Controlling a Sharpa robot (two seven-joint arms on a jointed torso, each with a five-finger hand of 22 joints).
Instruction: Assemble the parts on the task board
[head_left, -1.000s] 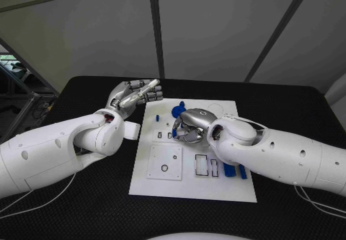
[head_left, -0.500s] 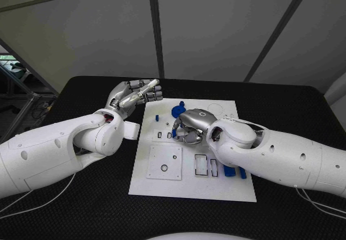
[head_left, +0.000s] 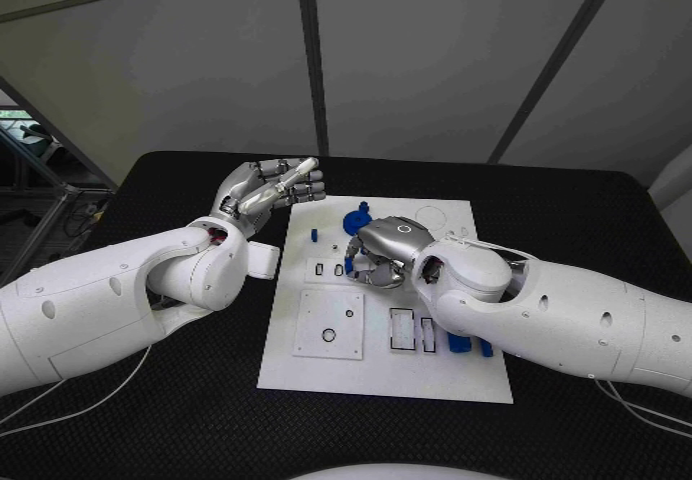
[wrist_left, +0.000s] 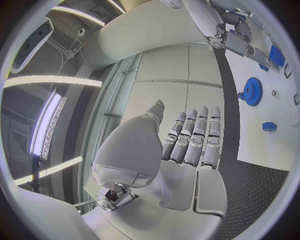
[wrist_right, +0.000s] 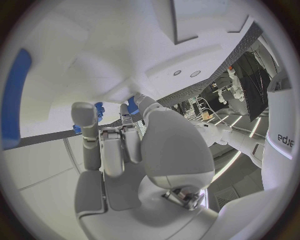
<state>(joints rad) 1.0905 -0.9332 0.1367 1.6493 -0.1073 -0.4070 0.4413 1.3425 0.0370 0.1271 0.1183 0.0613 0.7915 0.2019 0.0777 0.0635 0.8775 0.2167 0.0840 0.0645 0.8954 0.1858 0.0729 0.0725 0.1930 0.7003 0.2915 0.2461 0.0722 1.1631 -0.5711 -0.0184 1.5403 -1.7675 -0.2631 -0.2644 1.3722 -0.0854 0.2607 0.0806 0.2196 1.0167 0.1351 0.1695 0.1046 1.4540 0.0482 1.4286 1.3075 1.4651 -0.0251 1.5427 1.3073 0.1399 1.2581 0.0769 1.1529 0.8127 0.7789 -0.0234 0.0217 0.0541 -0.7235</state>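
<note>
The board (head_left: 378, 375) lies in the middle of the table (head_left: 144, 420), its long axis running away from the robot. The right hand (head_left: 384, 252) is down on the board's middle, fingers curled in around a small blue part (wrist_right: 132, 105); the right wrist view shows blue between the fingertips, so it seems to be pinching that piece, though the part's shape and heading are too hidden to tell. Just beyond that hand a blue gear (head_left: 359, 216) lies flat on the board. A small blue peg (head_left: 315, 237) stands upright near the board's left edge. Two blue bars (head_left: 460, 343) lie at the right arm's near side, long axes along the board's length. The left hand (head_left: 270, 190) is raised off the board's far left corner, fingers straight and together, holding nothing.
</note>
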